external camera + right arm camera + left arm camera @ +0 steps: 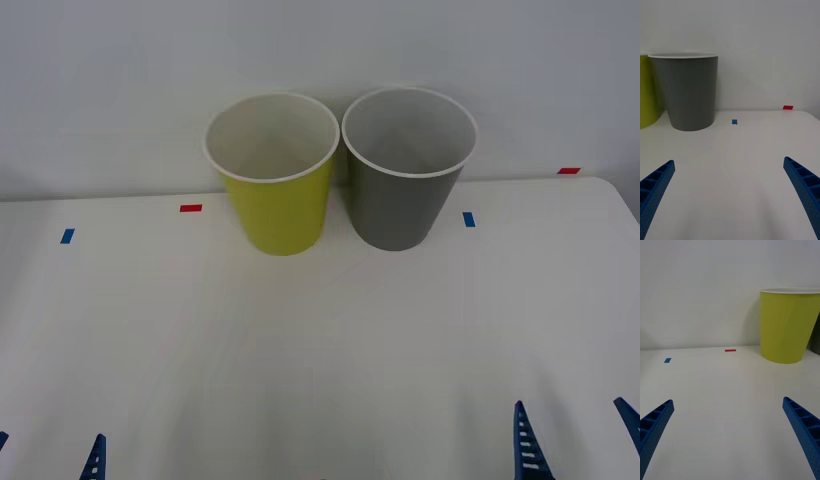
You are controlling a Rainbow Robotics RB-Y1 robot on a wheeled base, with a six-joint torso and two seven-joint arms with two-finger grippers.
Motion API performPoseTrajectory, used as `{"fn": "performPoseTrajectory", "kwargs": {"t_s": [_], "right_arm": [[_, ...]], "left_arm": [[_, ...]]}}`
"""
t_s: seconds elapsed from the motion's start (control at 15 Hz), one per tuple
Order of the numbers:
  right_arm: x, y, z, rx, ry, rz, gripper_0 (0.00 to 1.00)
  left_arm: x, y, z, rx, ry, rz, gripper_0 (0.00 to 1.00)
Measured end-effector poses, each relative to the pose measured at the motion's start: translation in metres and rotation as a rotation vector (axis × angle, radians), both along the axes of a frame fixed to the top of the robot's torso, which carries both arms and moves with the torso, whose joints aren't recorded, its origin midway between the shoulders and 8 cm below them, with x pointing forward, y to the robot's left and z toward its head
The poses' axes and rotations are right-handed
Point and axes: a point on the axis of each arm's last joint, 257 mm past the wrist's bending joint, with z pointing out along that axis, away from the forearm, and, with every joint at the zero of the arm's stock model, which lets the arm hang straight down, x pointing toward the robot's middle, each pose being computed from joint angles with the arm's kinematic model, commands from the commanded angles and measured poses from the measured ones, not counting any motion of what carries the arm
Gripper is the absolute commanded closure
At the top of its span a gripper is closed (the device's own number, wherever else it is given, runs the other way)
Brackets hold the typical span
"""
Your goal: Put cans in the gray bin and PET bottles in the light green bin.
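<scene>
The light green bin (272, 175) and the gray bin (405, 170) stand upright side by side at the back of the white table (320, 340), nearly touching. What I see of their pale insides holds nothing. Cans and PET bottles are out of view. My left gripper (48, 450) is open well above the table's near left, with the light green bin (788, 326) ahead of it. My right gripper (575, 432) is open at the near right, facing the gray bin (688, 93). Both grippers (728, 162) (727, 402) hold nothing between their blue fingers.
Small tape marks lie on the table: red (190, 208) and blue (67, 236) on the left, blue (468, 218) and red (568, 171) on the right. A plain wall rises right behind the bins. The table's right corner (615, 195) curves away.
</scene>
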Motion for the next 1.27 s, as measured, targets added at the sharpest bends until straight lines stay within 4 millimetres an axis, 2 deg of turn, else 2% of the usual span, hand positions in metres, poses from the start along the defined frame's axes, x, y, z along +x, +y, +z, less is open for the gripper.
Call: {"fn": "performPoseTrajectory", "kwargs": {"t_s": [1.27], "right_arm": [[-0.0049,-0.0026,-0.0006,-0.01,0.004,-0.006,0.0]], "left_arm": [[0.0,0.0,0.0,0.0,0.0,0.0,0.0]]}}
